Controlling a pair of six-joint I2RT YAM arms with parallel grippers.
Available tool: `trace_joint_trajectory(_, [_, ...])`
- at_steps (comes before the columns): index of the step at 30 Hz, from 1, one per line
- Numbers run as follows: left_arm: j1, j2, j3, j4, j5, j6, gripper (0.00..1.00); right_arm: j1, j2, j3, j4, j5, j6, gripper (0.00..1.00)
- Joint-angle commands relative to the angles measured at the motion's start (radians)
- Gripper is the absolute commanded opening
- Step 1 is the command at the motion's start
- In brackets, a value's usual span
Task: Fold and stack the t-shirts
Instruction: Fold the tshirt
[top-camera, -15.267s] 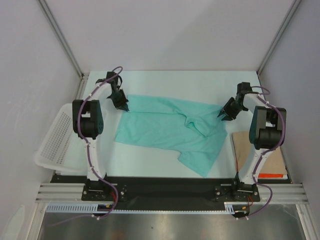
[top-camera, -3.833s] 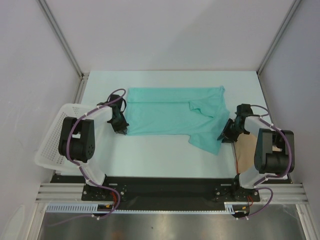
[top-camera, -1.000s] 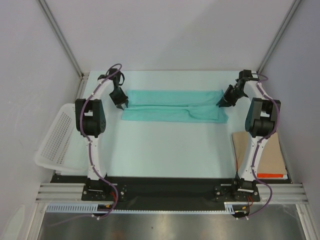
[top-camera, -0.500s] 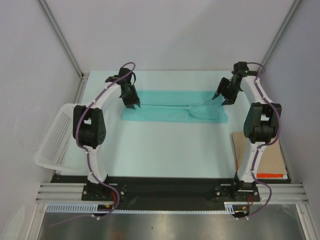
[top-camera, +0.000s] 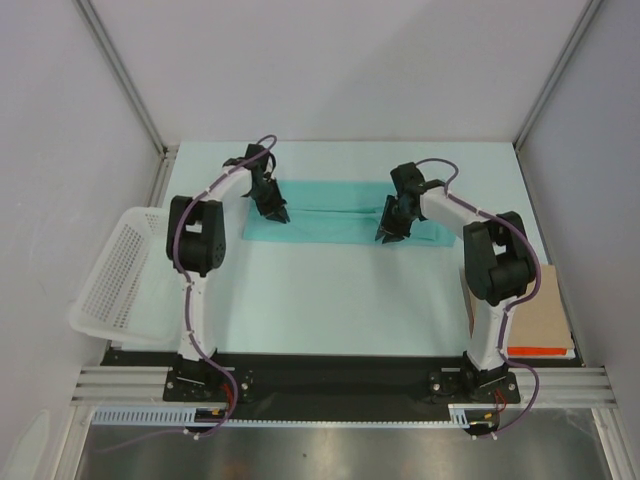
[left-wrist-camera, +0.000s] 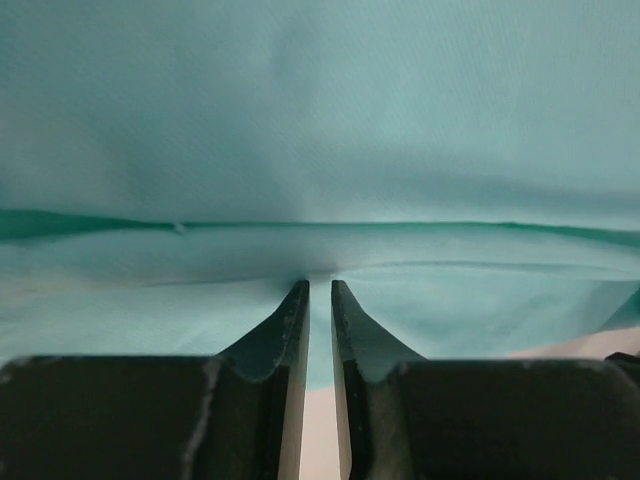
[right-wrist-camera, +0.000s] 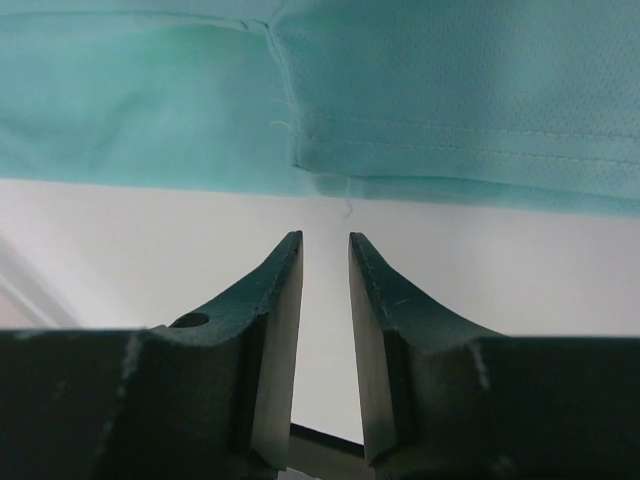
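One teal t-shirt (top-camera: 330, 212) lies folded into a long narrow band across the far half of the white table. My left gripper (top-camera: 274, 210) is down on the band's left part. In the left wrist view its jaws (left-wrist-camera: 320, 285) stand nearly together, tips at the cloth (left-wrist-camera: 320, 120), with nothing pinched between them. My right gripper (top-camera: 388, 232) sits at the band's near edge, right of centre. In the right wrist view (right-wrist-camera: 325, 238) it is open, with only bare table between the fingers, and the hemmed cloth edge (right-wrist-camera: 450, 100) lies just beyond the tips.
A white mesh basket (top-camera: 110, 280) hangs off the table's left edge. A brown cardboard sheet (top-camera: 540, 310) lies at the near right, with something red (top-camera: 540, 352) at its front. White walls enclose the table on three sides.
Both grippers left the band's far corners. The right one swung left and nearer, to the band's near edge; the left shifted slightly right over the cloth.
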Motion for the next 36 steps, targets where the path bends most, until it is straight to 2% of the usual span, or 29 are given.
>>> trace_joint_trajectory(1, [0.029, 0.019, 0.055, -0.014, 0.000, 0.019, 0.18, -0.006, -0.005, 0.027, 0.079, 0.053, 0.047, 0.30])
trace_joint_trajectory(10, [0.038, -0.022, -0.033, 0.015, -0.025, 0.047, 0.18, -0.007, 0.041, 0.085, 0.042, 0.072, 0.015, 0.29])
trace_joint_trajectory(16, [0.040, -0.024, -0.034, -0.004, -0.037, 0.072, 0.18, -0.033, 0.105, 0.180, 0.028, 0.125, -0.041, 0.31])
trace_joint_trajectory(23, [0.040, -0.038, -0.054, 0.001, -0.034, 0.084, 0.17, -0.053, 0.249, 0.439, 0.051, 0.235, -0.157, 0.34])
trace_joint_trajectory(24, [0.040, -0.038, -0.056, -0.002, -0.033, 0.085, 0.18, -0.058, 0.271, 0.544, 0.048, 0.243, -0.166, 0.36])
trace_joint_trajectory(28, [0.041, -0.050, -0.054, -0.005, -0.020, 0.089, 0.17, -0.059, 0.356, 0.789, -0.151, 0.249, -0.168, 0.41])
trace_joint_trajectory(30, [0.041, -0.058, -0.062, 0.001, -0.016, 0.090, 0.17, -0.067, 0.325, 0.795, -0.220, 0.260, -0.157, 0.45])
trace_joint_trajectory(32, [0.040, -0.067, -0.066, 0.004, -0.008, 0.089, 0.17, -0.072, 0.225, 0.692, -0.244, 0.241, -0.168, 0.48])
trace_joint_trajectory(36, [0.040, -0.099, -0.103, 0.012, 0.000, 0.092, 0.17, -0.085, 0.004, 0.354, -0.169, 0.244, -0.194, 0.51])
